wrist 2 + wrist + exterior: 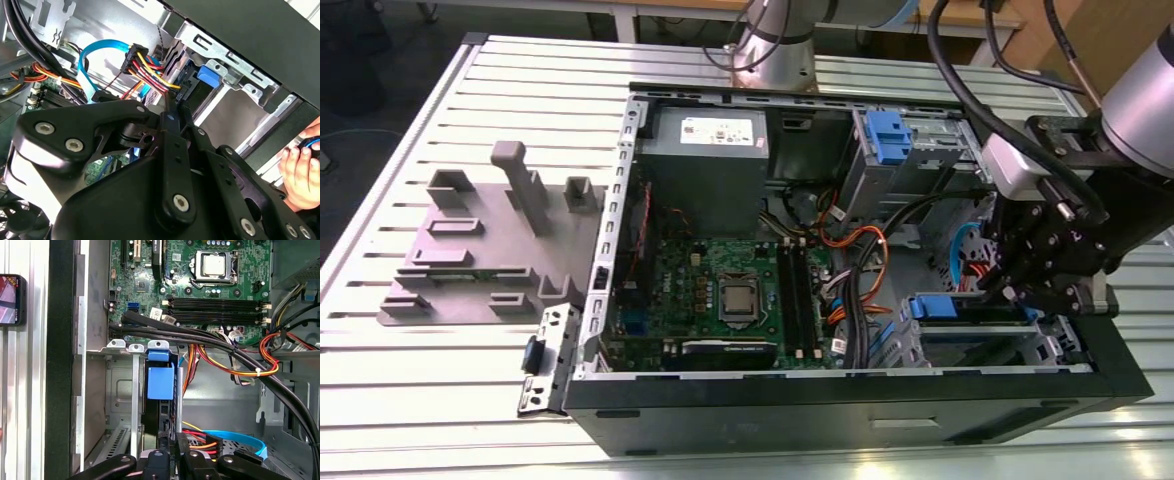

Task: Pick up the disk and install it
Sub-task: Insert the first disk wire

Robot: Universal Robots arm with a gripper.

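The disk (160,381) stands on edge in the lower drive cage (121,390) of the open computer case (854,415), its bright blue bracket uppermost in the slot, dark body running down between the cage walls toward the pincer (167,452). In the first wrist view the pincer's black fingers close in on the disk's near end and appear to touch it, but whether they are clamped on it or merely pressing cannot be told — the contact itself is hidden behind the linkage. Judged from this, pick-up is done and insertion is well advanced; the disk looks largely seated, though full engagement cannot be confirmed. In the exterior view the pincer (1041,285) sits low at the cage by the case's front corner, on the exterior view's right, with the blue bracket (937,308) just beside it. A bundle of orange, red and yellow cables (235,365) and a pale blue ribbon cable (95,60) lie close to the cage. A person's hand (300,170) rests at the case edge. The case lies on a ribbed metal bench (440,400), with a grey fixture plate (474,255) alongside; behind stands the arm's base (781,45).
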